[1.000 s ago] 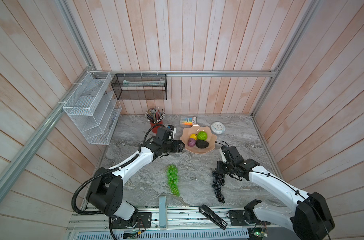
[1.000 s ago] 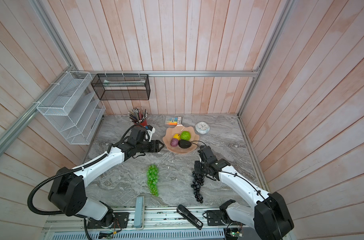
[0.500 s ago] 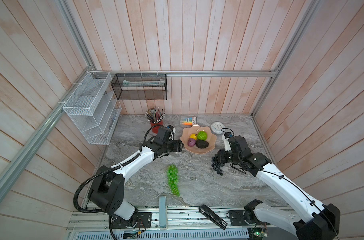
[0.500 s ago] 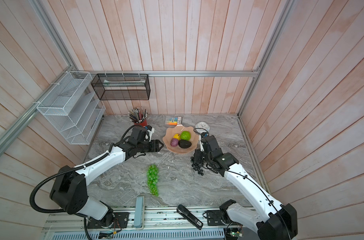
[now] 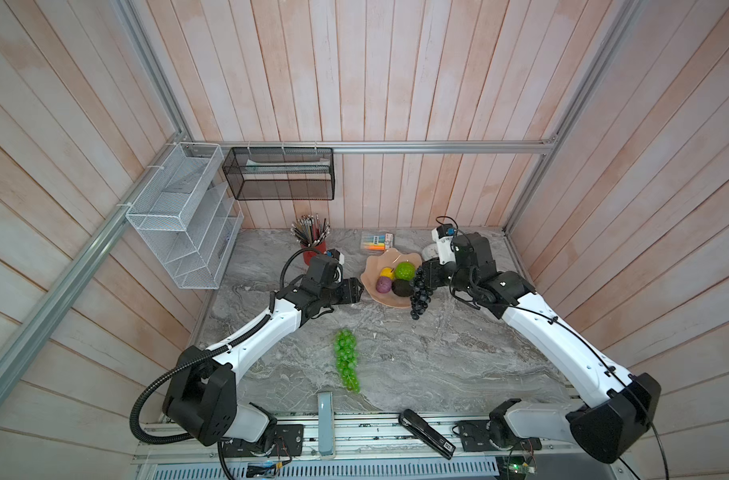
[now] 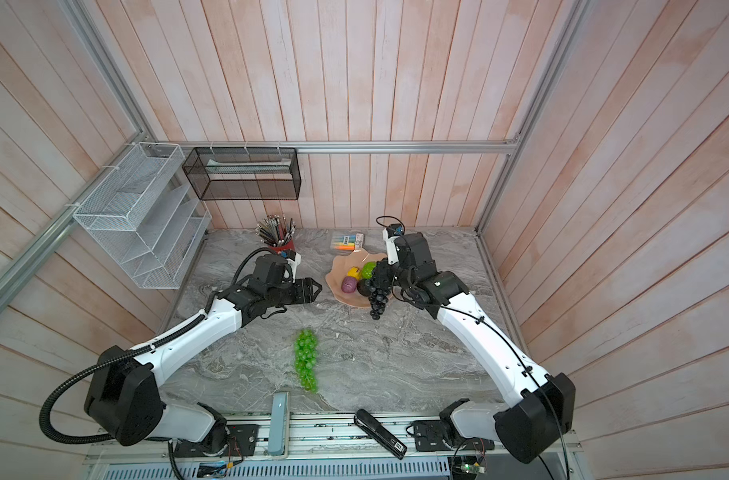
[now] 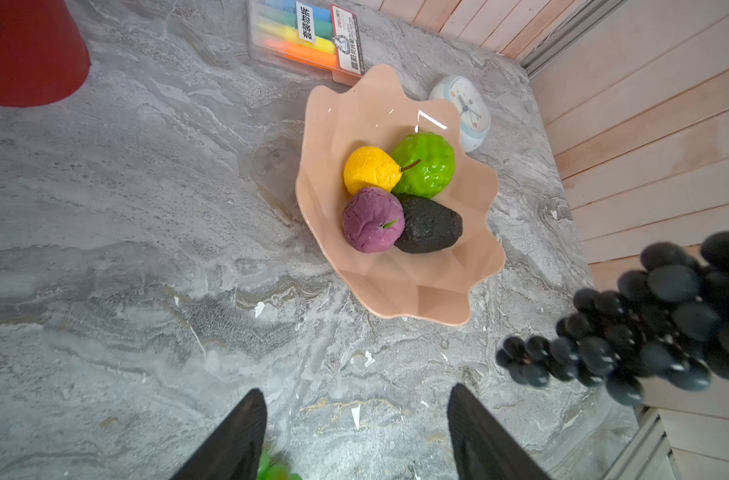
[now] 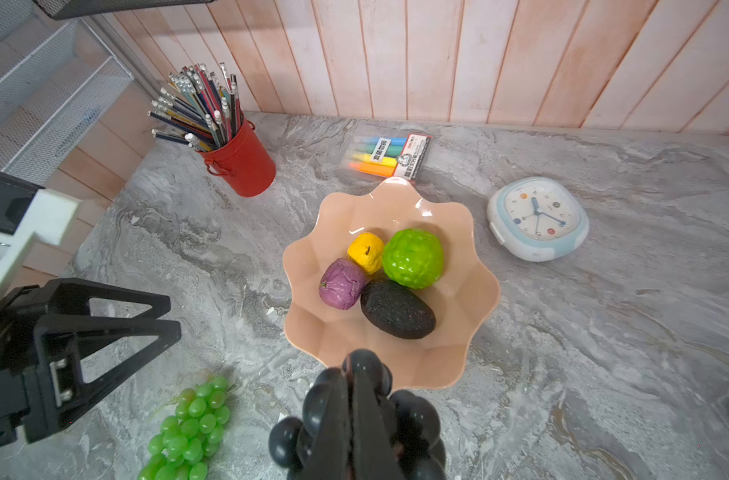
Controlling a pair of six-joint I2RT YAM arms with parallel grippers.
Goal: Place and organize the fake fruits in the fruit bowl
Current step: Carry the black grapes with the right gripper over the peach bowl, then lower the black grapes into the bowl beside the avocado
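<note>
Grape bunches point(image 5: 346, 361) point(image 5: 420, 293) two; other fruits point(image 8: 412, 257) four; bowl point(image 8: 466, 316) one.

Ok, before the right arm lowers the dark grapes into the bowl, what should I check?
1. Grip: right gripper shut on the black-purple grape bunch: ok.
2. Bunch over the fruit bowl: it hangs at the rim, tail outside: not ok.
3. Room in the bowl: bare floor beside the avocado: ok.
4. Other arm: left gripper open, empty, beside the bowl, not over it: ok.
5. Path: green grape bunch lies on the table, out of the way: ok.
6. Tail's clearance above the rim: cannot tell.
</note>
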